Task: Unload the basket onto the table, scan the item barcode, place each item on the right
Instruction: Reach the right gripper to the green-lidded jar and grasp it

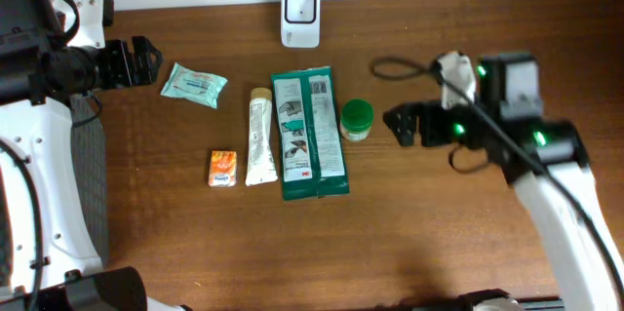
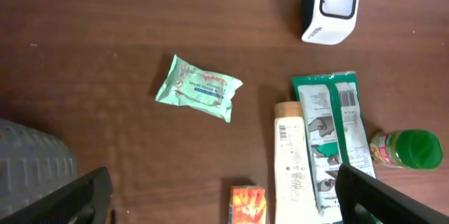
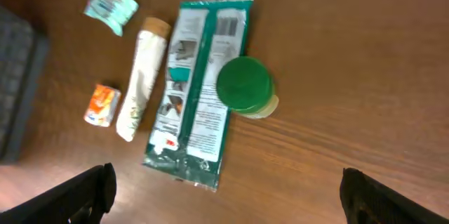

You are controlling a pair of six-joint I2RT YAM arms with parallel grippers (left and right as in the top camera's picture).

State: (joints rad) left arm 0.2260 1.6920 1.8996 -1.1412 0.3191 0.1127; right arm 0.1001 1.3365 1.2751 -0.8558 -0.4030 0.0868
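A white barcode scanner (image 1: 300, 16) (image 2: 330, 6) stands at the table's far edge. In front of it lie a mint packet (image 1: 193, 85) (image 2: 198, 88), a white tube (image 1: 259, 136) (image 2: 292, 161), a flat green package (image 1: 310, 134) (image 3: 198, 87) with a barcode near its far end, a green-lidded jar (image 1: 356, 121) (image 3: 244, 87) and a small orange box (image 1: 223, 168) (image 2: 248, 204). My left gripper (image 1: 151, 60) (image 2: 223, 182) hovers open, left of the mint packet, holding nothing. My right gripper (image 1: 397, 126) (image 3: 226, 182) hovers open, just right of the jar, also holding nothing.
A grey ribbed basket stands along the left side under the left arm. A black cable (image 1: 395, 67) loops in the air by the right gripper. Bare brown wood lies in front of the items.
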